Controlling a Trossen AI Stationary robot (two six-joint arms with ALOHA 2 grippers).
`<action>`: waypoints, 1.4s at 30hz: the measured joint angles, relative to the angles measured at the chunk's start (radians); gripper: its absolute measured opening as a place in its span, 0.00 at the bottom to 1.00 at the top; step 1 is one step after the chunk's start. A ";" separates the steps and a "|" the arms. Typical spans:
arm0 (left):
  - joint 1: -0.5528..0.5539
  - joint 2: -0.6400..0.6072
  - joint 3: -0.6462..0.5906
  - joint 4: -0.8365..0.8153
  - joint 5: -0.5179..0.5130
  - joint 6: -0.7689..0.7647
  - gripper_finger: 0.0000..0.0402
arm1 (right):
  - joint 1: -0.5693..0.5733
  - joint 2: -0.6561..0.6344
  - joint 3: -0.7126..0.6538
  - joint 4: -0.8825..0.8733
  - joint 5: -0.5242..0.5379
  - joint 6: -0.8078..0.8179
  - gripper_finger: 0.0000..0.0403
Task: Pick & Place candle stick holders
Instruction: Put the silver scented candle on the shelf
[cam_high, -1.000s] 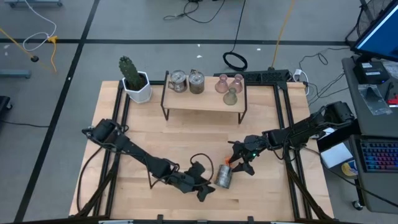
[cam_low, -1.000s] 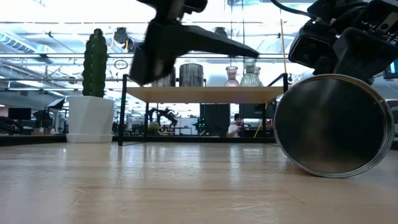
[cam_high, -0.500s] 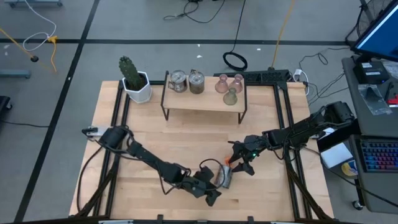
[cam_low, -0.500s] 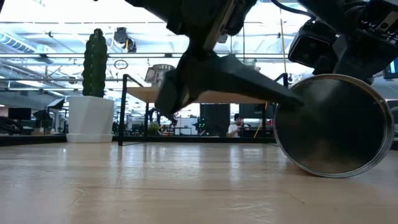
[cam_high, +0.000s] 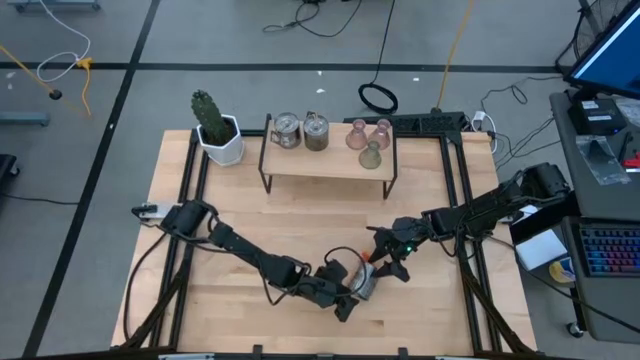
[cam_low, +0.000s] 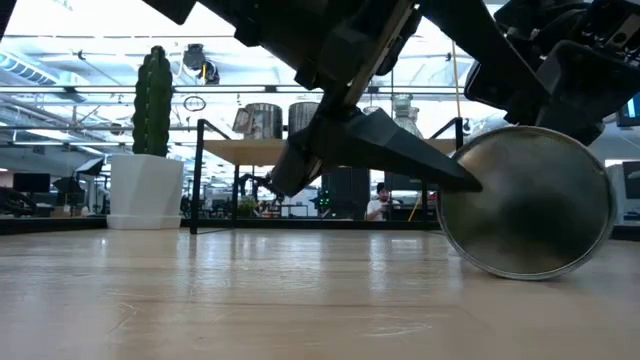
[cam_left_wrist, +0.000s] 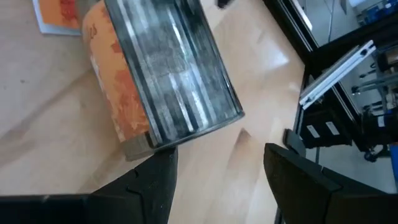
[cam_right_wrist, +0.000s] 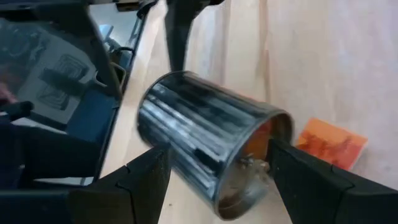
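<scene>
I saw the white pot with the cactus (cam_high: 215, 130) at the desk's (cam_high: 260, 225) far left corner. On the small shelf (cam_high: 328, 163) beside it stood two silver candle holders (cam_high: 301, 131), then two pink glass holders (cam_high: 366, 133) and an olive-green one (cam_high: 372, 154). Near the front edge, the left end effector (cam_high: 350, 296) had its fingers (cam_left_wrist: 152, 180) spread apart at the end of the silver holder (cam_high: 362, 281) lying on its side. The right end effector (cam_high: 380, 262) had its fingers (cam_right_wrist: 146, 177) wide apart, straddling that same holder, beside an orange card (cam_right_wrist: 327, 143)
</scene>
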 joint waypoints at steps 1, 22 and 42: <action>0.004 0.000 0.000 -0.001 0.003 0.005 0.59 | 0.000 0.000 0.000 0.000 -0.012 0.001 0.64; 0.046 -0.001 0.000 -0.013 0.017 0.001 0.59 | 0.000 -0.001 0.000 -0.022 -0.069 0.070 0.21; 0.049 -0.001 -0.002 -0.036 -0.054 0.005 0.59 | 0.001 0.000 -0.003 0.008 -0.073 0.160 0.01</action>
